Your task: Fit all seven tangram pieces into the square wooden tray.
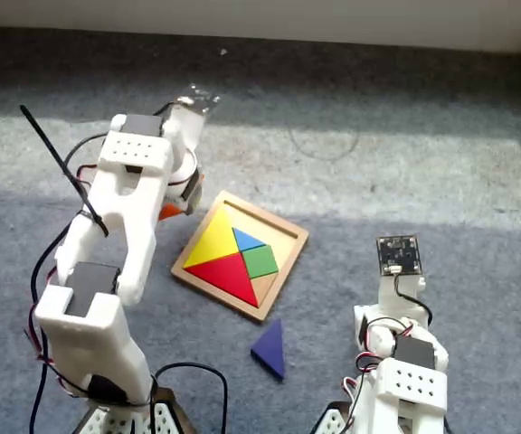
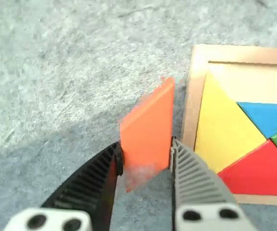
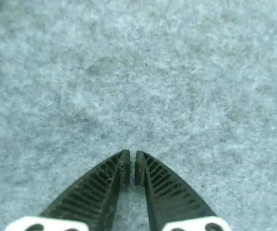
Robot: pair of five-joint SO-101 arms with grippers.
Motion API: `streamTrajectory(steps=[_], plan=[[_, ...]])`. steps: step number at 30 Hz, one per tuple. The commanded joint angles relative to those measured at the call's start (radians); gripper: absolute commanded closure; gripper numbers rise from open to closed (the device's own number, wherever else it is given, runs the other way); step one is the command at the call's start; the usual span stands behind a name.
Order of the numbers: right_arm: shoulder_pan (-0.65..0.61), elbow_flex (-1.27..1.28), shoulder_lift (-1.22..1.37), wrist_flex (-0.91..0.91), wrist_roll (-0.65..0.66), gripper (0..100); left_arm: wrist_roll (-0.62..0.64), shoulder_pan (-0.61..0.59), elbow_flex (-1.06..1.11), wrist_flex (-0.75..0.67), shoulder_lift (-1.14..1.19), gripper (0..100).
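Grey carpeted tabletop (image 1: 423, 108): my left end effector (image 2: 145, 151) pinches orange wooden parallelogram (image 2: 150, 120) edgewise, 9 o'clock of square wooden tray (image 2: 189, 96); prob. light, stiff, slick; right end effector (image 3: 132, 168) clenched, empty.

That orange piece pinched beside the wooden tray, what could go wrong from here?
The left jaws pinch the flat orange tangram piece only near one end, so it might twist or slip out. It is just outside the raised rim of the square wooden tray and could snag there on the way in.
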Motion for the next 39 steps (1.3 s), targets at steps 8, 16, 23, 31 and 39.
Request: streamTrajectory(steps=[8, 16, 23, 31, 39], plan=[[0.013, -0.002, -0.008, -0.010, 0.009, 96.4, -0.520, 0.197, -0.030, 0.002, -0.053, 99], [0.013, -0.002, -0.008, -0.010, 0.008, 96.4, -0.747, 0.298, -0.030, -0.002, -0.053, 99], [0.013, -0.002, -0.008, -0.012, 0.006, 96.4, -0.859, 0.323, -0.019, -0.064, -0.044, 99], [0.013, -0.002, -0.008, -0.013, 0.006, 96.4, -0.996, 0.315, -0.030, -0.066, 0.064, 92], [0.012, -0.002, -0.008, -0.015, 0.006, 96.4, -0.994, 0.312, -0.033, -0.069, 0.070, 73]])
